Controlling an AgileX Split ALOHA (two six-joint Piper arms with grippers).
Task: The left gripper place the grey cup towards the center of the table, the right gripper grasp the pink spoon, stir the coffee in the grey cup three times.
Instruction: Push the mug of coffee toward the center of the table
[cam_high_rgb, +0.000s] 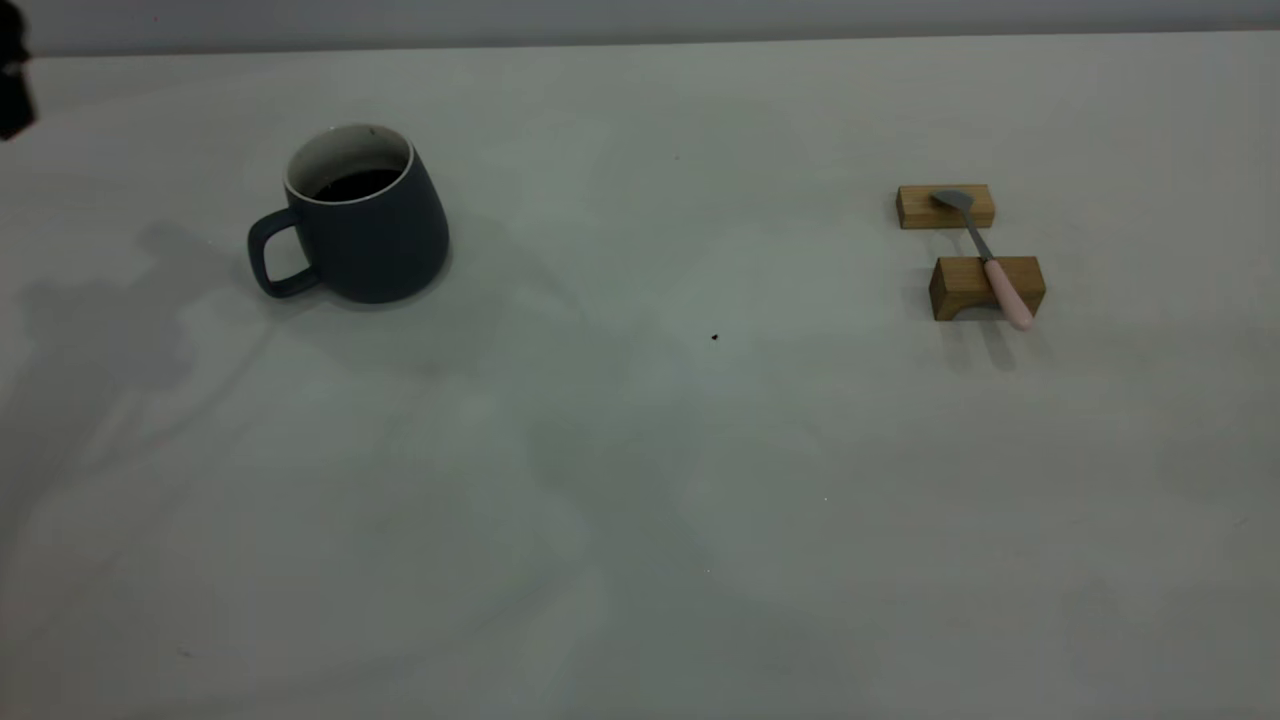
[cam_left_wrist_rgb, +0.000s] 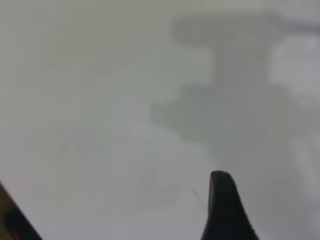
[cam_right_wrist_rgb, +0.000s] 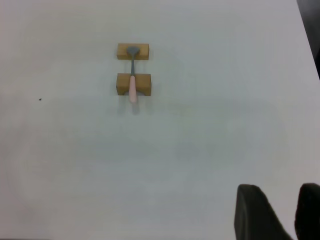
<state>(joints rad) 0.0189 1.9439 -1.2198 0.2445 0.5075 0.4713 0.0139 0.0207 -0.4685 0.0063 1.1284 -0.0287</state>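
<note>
The grey cup (cam_high_rgb: 350, 215) stands upright at the back left of the table (cam_high_rgb: 640, 480), its handle turned to the left. Dark coffee (cam_high_rgb: 358, 184) shows inside its white interior. The pink spoon (cam_high_rgb: 987, 258) lies at the right across two wooden blocks, bowl on the far block and pink handle on the near one; it also shows in the right wrist view (cam_right_wrist_rgb: 132, 85). My right gripper (cam_right_wrist_rgb: 282, 215) is open and holds nothing, well short of the spoon. My left gripper (cam_left_wrist_rgb: 227, 215) hangs over bare table; the cup is out of its view.
The far wooden block (cam_high_rgb: 945, 207) and the arched near block (cam_high_rgb: 985, 288) hold the spoon off the table. A dark part of the left arm (cam_high_rgb: 12, 80) shows at the exterior view's upper left edge. A small dark speck (cam_high_rgb: 714, 337) marks the table's middle.
</note>
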